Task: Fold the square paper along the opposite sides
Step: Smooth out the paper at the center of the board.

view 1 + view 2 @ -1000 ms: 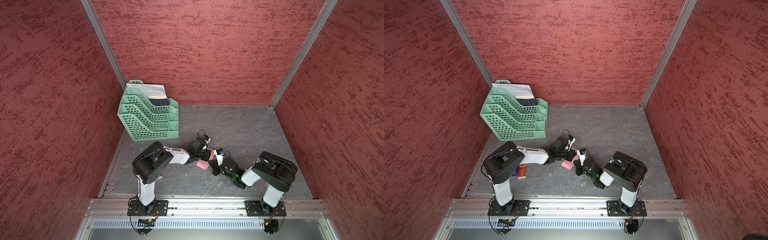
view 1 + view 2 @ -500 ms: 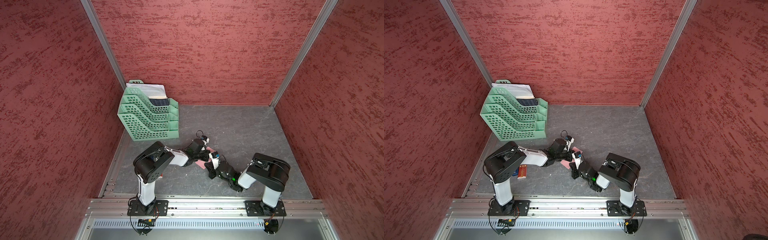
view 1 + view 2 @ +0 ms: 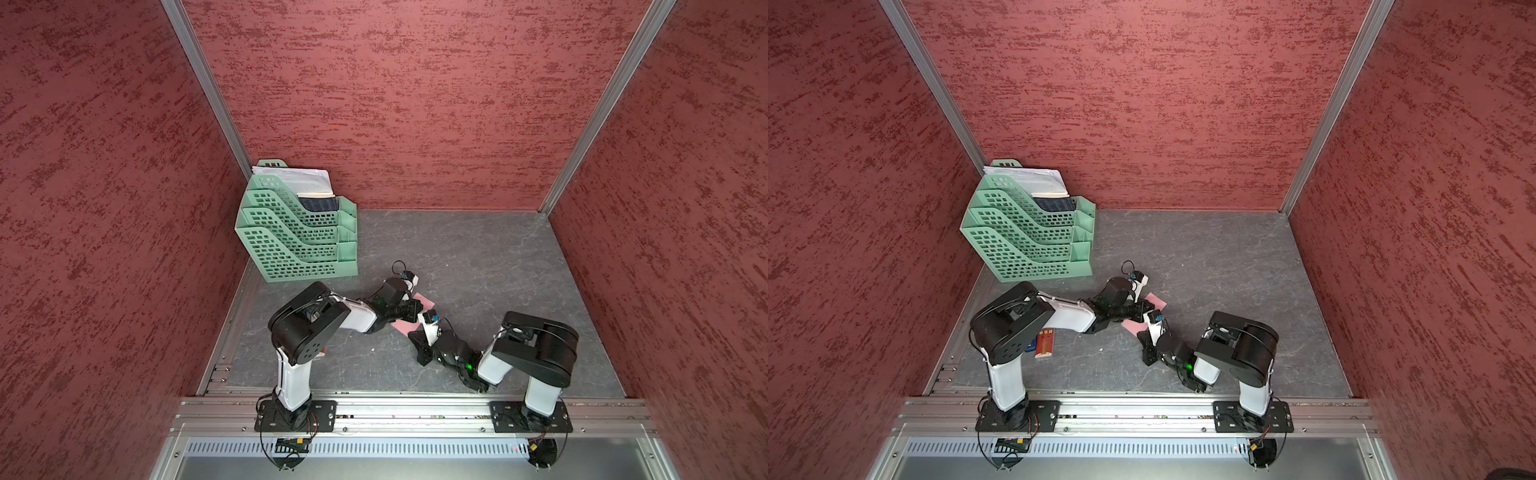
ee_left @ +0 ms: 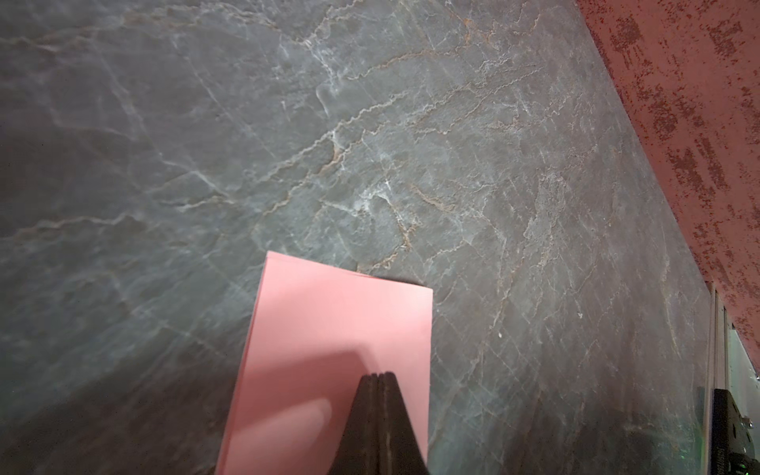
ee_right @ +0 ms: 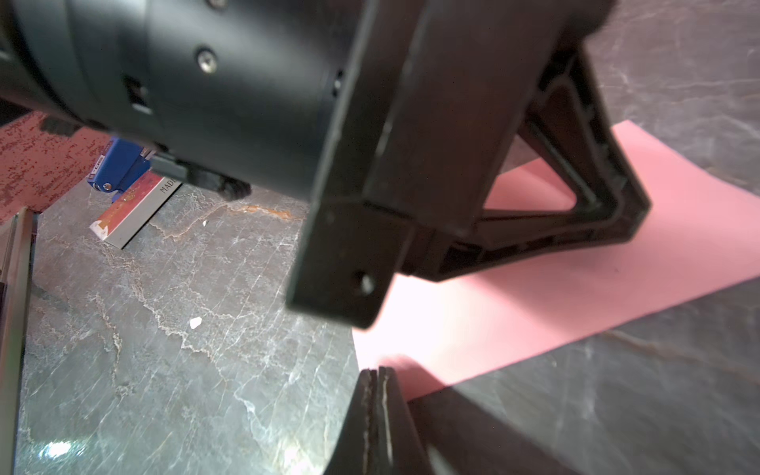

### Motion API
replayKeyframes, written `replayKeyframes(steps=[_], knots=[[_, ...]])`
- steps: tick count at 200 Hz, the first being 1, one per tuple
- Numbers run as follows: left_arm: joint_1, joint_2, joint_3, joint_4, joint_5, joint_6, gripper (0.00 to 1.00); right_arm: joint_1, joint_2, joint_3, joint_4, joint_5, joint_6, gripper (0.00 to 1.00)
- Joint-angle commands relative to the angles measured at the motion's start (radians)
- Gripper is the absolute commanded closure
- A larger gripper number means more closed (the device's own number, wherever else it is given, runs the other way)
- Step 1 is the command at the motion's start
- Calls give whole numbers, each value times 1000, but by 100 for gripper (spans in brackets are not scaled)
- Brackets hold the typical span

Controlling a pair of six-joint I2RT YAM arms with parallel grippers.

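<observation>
The left gripper (image 4: 376, 377) has its jaws together, and its tips rest on the square paper (image 4: 341, 320). The paper lies flat on the grey table (image 4: 370, 144), under this gripper and ahead of it. The right gripper (image 5: 376, 372) is also closed, with a corner of the paper just beside its tips.

In both top views the left gripper (image 3: 417, 311) covers the middle of the square paper (image 3: 424, 300). The left wrist view cuts off its near end. The red box partly hides a blue object.
</observation>
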Motion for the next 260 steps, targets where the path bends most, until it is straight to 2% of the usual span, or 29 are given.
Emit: replayKeyframes(steps=[1,41,56,78,101,127,177,260], knots=[[15,129,-72,-317,-102,8,100,33,31,-34,-193,-49,15,100],[14,131,-72,-321,-101,9,100,40,-54,-56,-199,-52,6,100],[14,135,-70,-322,-98,9,100,39,-163,-69,-225,-35,-9,100],[14,134,-68,-328,-98,10,100,29,-355,-48,-381,24,-71,100],[14,135,-64,-332,-96,12,100,-62,-450,-46,-420,3,-107,100],[14,138,-62,-335,-94,12,100,-136,-395,-27,-380,-40,-137,100],[14,133,-65,-339,-91,12,100,-190,-241,38,-273,-94,-155,100],[13,142,-61,-343,-90,12,100,-199,-47,88,-166,-149,-146,100]])
